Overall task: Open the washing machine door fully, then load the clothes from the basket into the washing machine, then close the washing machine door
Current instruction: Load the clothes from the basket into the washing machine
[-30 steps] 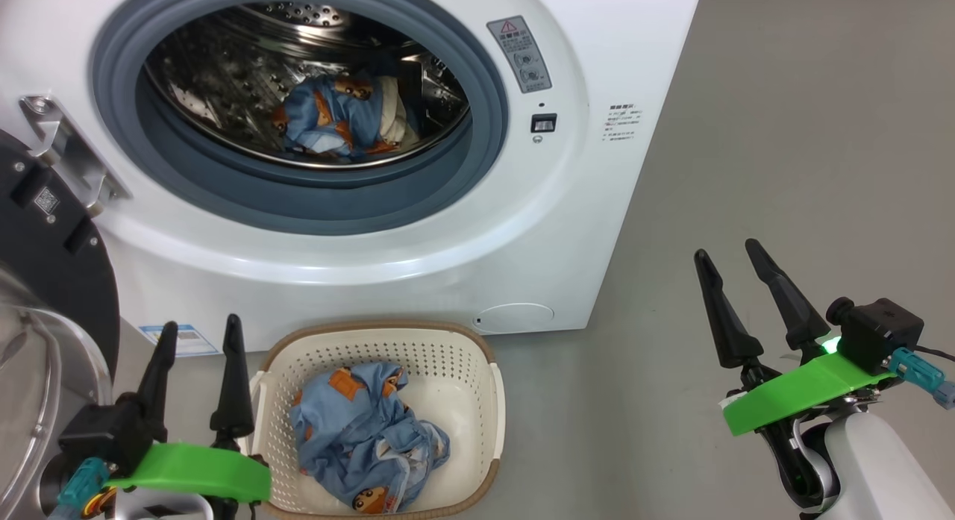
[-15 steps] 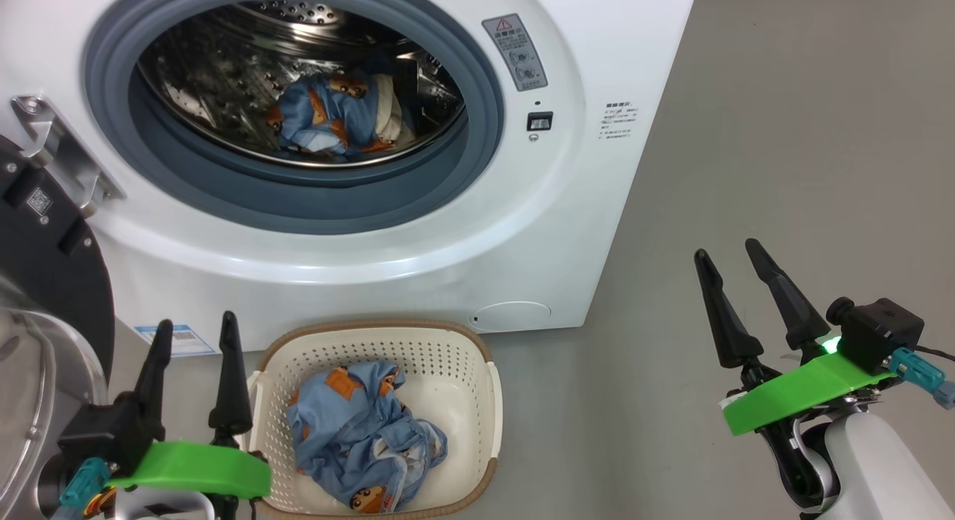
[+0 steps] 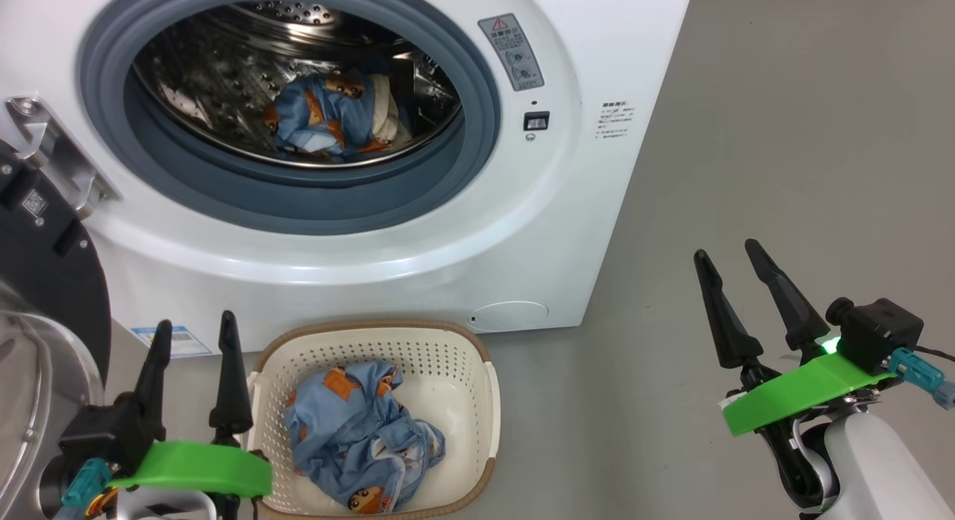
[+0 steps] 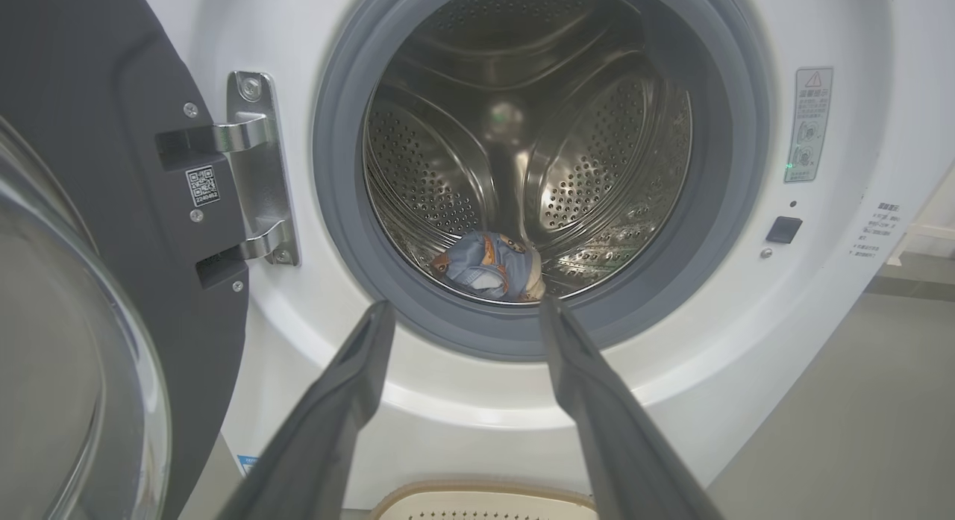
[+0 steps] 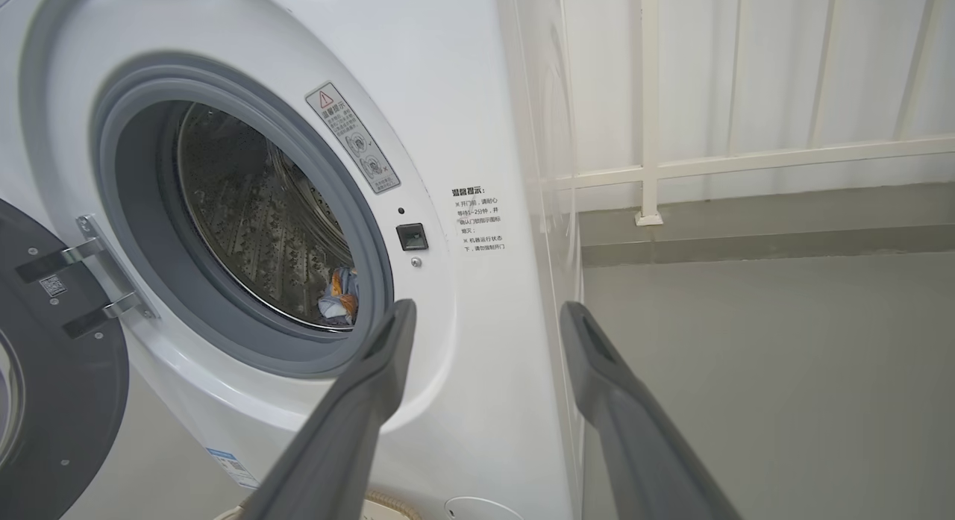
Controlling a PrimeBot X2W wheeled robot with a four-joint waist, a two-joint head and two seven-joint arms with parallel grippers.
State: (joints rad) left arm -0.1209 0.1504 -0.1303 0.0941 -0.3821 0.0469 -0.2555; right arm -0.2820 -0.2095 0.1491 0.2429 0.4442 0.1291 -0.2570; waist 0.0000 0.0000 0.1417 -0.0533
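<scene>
**Soft heap waits in the basket, both claws spread and empty**

The clothes (image 3: 362,438) left to load lie crumpled in the bottom of the basket (image 3: 373,330): light blue fabric with orange patches and bear prints. They look light and limp, likely to sag and trail from any pinch. A grip on a thick fold near the top of the heap therefore seems wiser than one on a loose edge, which could leave a tail dragging over the brown rim. Another bundle (image 3: 328,121) of the same cloth, with some white, lies low in the steel drum (image 4: 515,132). The basket stands on the grey floor (image 3: 783,132) just in front of the washing machine (image 3: 567,207), below its open mouth. The washing machine door (image 3: 45,281) is swung wide to the left.

The left gripper (image 3: 194,320) hovers just beside the basket's left side, between it and the door. Its fingers point up toward the machine, spread apart and holding nothing. The right gripper (image 3: 726,250) hangs well off to the right over bare floor, likewise apart and empty. The left arm looks the nearer one for a reach down into the basket
</scene>
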